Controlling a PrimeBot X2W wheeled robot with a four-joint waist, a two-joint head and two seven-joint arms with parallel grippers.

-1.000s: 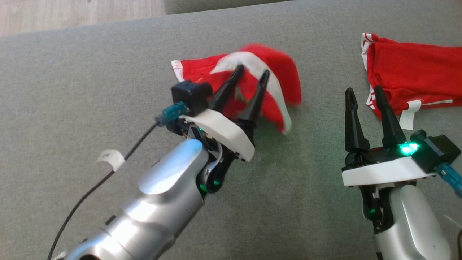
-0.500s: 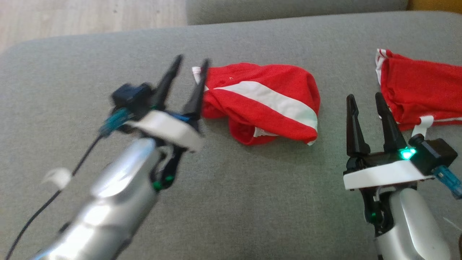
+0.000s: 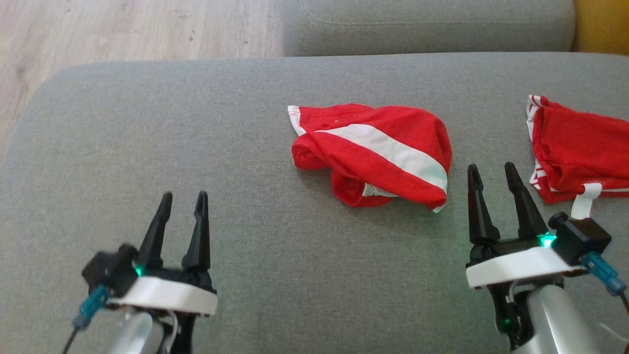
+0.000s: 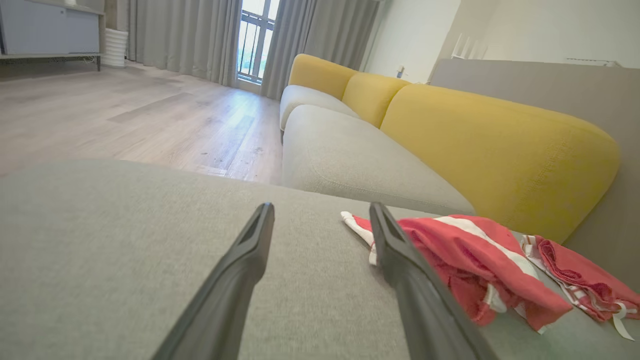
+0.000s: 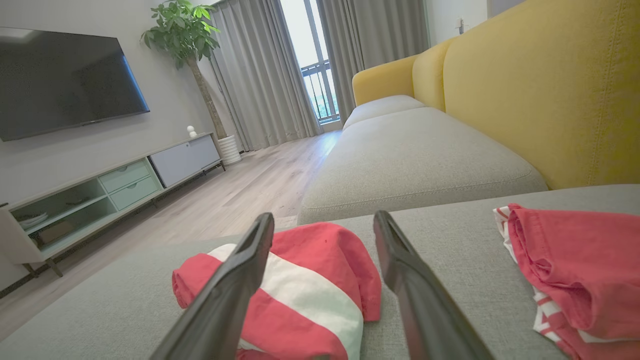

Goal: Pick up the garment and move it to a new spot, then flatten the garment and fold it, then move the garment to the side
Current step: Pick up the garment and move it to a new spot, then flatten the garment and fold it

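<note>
Garment [image 3: 373,155] is seen crumpled on the grey cushion [image 3: 245,123]. Left pincer [image 3: 184,194] and right pincer [image 3: 491,166] are held released, empty.

The left pincer [image 3: 184,195] hovered well left of the garment [image 3: 373,152] and nearer the robot. Its two dark fingers [image 3: 156,231] were spread apart with nothing between them and leaned slightly toward the garment. Behind them sat a white wrist plate [image 3: 164,296] with a small green light, then a bit of silver left forearm [image 3: 131,335]. The right pincer [image 3: 491,167] stood just right of the garment's near edge, apart from the cloth. Its fingers were spread as wide, empty, and also tipped toward the garment, above the silver right forearm [image 3: 557,319].
</note>
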